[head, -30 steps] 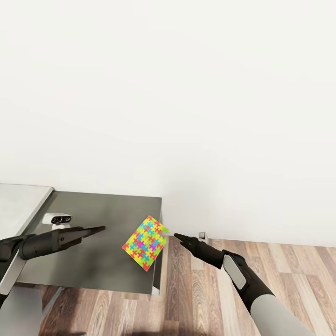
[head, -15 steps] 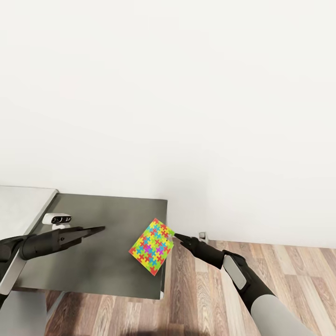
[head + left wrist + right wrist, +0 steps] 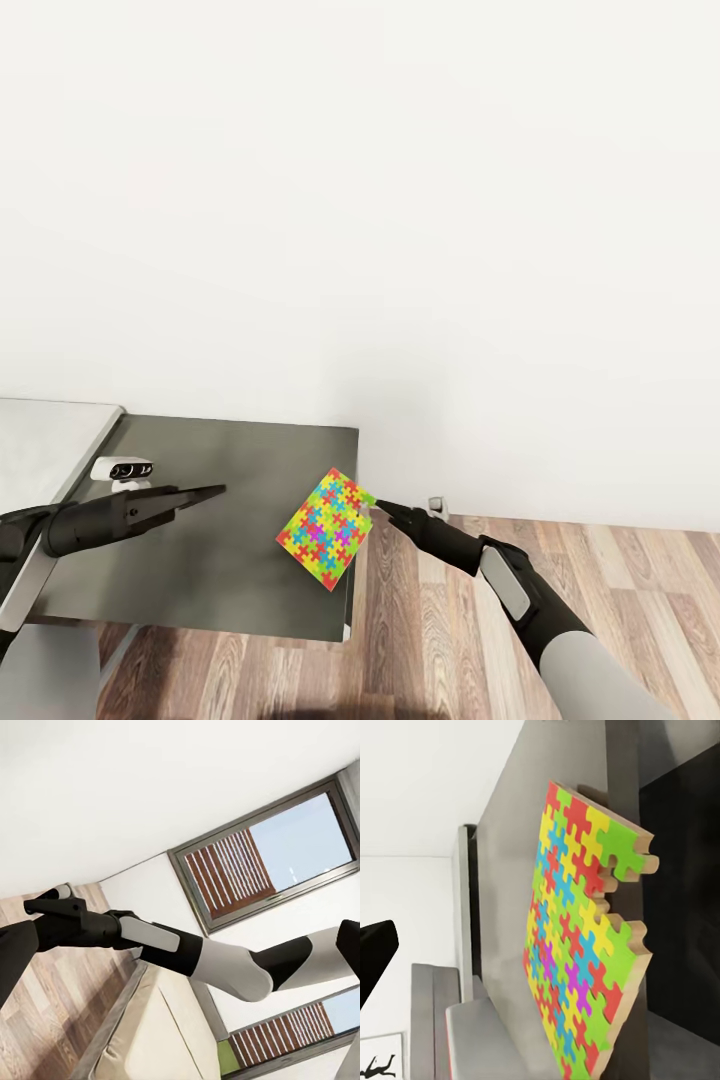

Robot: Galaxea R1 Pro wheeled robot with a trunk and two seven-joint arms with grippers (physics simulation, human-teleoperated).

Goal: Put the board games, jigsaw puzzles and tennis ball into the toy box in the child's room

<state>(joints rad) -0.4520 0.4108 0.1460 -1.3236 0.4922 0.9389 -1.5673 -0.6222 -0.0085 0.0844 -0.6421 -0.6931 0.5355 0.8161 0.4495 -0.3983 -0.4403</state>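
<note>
At dark table's right edge, jigsaw (image 3: 327,527) overhangs; right gripper (image 3: 382,507) grip unclear.

Dark table (image 3: 200,560) top bare save jigsaw puzzle (image 3: 327,528) at right edge; open floor (image 3: 430,640) beyond

Bright, even, flat light all round; the white wall (image 3: 400,200) is nearly washed out. Soft, faint shadows lie on the dark worktop (image 3: 220,560). Daylight glows through 2 windows (image 3: 262,855). Renders stay sharp, undistorted.
</note>
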